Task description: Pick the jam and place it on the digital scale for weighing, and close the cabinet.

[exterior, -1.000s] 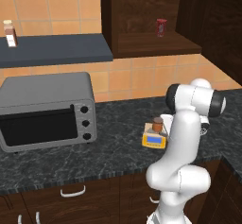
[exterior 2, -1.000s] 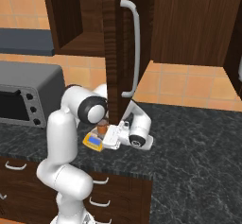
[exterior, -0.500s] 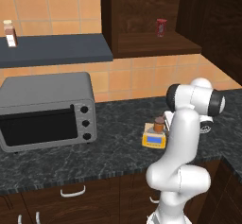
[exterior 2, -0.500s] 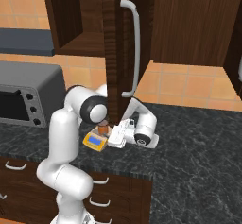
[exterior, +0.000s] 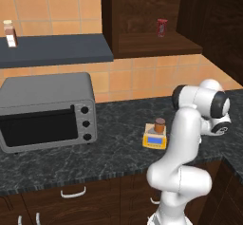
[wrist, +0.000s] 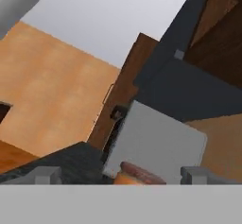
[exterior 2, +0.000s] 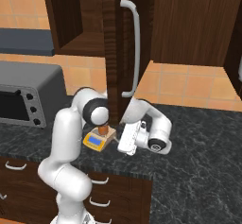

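Beside the scale, the gripper (exterior 2: 124, 142) hangs open with nothing in it, its fingers (wrist: 46, 173) wide apart. The jam (exterior: 160, 125) stands straight up, lid on top, on the digital scale (exterior: 155, 139) on the counter (exterior: 118, 153). The arm bends low, and the cabinet (exterior 2: 116, 53) door stands open.

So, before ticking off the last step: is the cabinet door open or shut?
Open. The cabinet door stands edge-on toward the right base camera, silver handle facing sideways, leaving the shelf with the slim red container exposed.
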